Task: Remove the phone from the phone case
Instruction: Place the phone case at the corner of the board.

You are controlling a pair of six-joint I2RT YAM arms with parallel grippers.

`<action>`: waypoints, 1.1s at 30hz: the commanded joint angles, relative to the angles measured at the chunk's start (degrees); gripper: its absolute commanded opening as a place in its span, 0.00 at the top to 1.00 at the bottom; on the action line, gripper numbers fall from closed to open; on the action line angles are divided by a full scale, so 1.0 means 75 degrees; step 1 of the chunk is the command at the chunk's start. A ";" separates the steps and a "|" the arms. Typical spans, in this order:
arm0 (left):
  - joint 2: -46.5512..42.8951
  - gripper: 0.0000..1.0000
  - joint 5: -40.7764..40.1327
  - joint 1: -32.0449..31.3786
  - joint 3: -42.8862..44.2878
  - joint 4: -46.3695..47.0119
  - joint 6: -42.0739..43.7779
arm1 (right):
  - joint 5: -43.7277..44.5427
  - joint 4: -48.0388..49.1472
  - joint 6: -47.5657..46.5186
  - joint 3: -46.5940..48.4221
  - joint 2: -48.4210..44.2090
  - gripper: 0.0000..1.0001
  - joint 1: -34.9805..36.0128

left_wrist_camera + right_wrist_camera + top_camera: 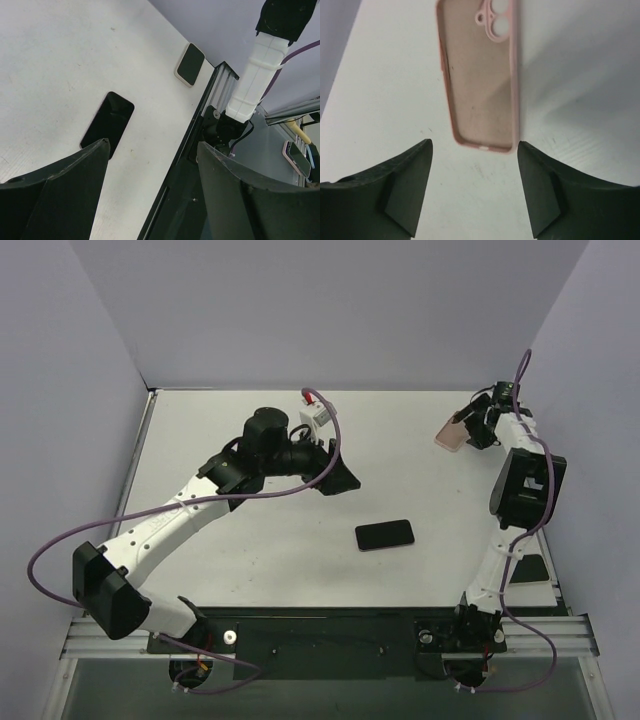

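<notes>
The black phone (385,535) lies bare and screen-up in the middle of the table; in the left wrist view the phone (107,122) is just beyond the left fingertip. The empty pink phone case (480,75) is in front of my right gripper (474,145), open side up, its camera cut-outs at the far end. That gripper is open, with the case's near end just past the fingertips and not touching them. From above, the case (450,435) is at the back right beside the right gripper (478,425). My left gripper (335,475) hangs open and empty over the table's middle (152,145).
A second dark phone-like slab (190,64) lies near the table's right edge (530,568). A small white part (315,418) sits on my left arm's wrist. Grey walls close in the table on three sides. The metal rail (330,635) runs along the near edge.
</notes>
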 commanded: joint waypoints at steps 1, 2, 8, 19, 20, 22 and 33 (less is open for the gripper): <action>-0.0062 0.19 0.0054 0.0063 0.0228 0.0125 0.0339 | 0.0197 -0.1170 -0.0186 -0.0970 -0.1427 0.32 0.0141; -0.0062 0.19 0.0148 0.0063 0.0216 0.0218 0.0339 | 0.0325 -0.1334 -0.0281 -0.1290 -0.2150 0.30 0.0153; -0.0389 0.19 0.0606 0.0215 0.0205 0.0348 0.0256 | 0.2816 -0.3309 0.0455 -0.4313 -0.5306 0.18 -0.0198; -0.1421 0.19 -0.0648 -0.0019 -0.0932 0.0452 0.0808 | 0.3795 -0.4560 0.1828 -0.7456 -0.8521 0.08 -0.2775; -0.1503 0.19 -0.0672 -0.0031 -0.1072 0.0523 0.0796 | 0.3877 -0.4454 0.1677 -0.7620 -0.8485 0.08 -0.3020; -0.1596 0.19 -0.0765 -0.0031 -0.1190 0.0676 0.0796 | 0.4007 -0.3997 0.1373 -0.7877 -0.8263 0.08 -0.3418; -0.1516 0.19 -0.1047 -0.0042 -0.1249 0.0688 0.1089 | 0.2543 -0.2134 0.0059 -0.8079 -0.6786 0.07 -0.4019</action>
